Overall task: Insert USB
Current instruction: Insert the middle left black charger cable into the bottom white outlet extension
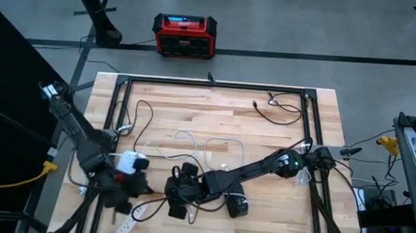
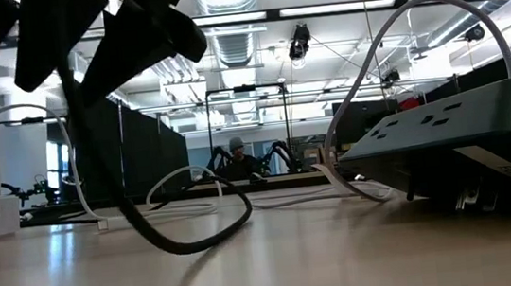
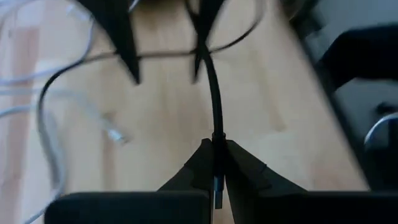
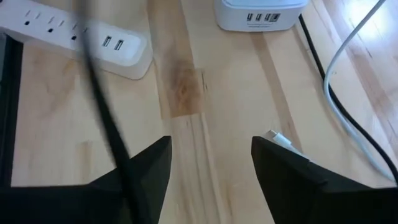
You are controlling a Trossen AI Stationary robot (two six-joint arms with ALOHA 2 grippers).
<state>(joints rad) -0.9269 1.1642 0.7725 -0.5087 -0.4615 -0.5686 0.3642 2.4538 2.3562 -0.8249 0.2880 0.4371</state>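
On the worktop, the power strip lies at the near left edge, with the USB charging hub just behind it. Loose cables loop across the middle, right of the hub. A separate cable lies at the far right. Beyond the worktop's far edge, a power station stands on the floor

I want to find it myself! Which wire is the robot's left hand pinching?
Start at the wooden table and find the left gripper near its front left corner. Its fingers are shut on the black cable. The loose cables nearby are white; this one is dark.
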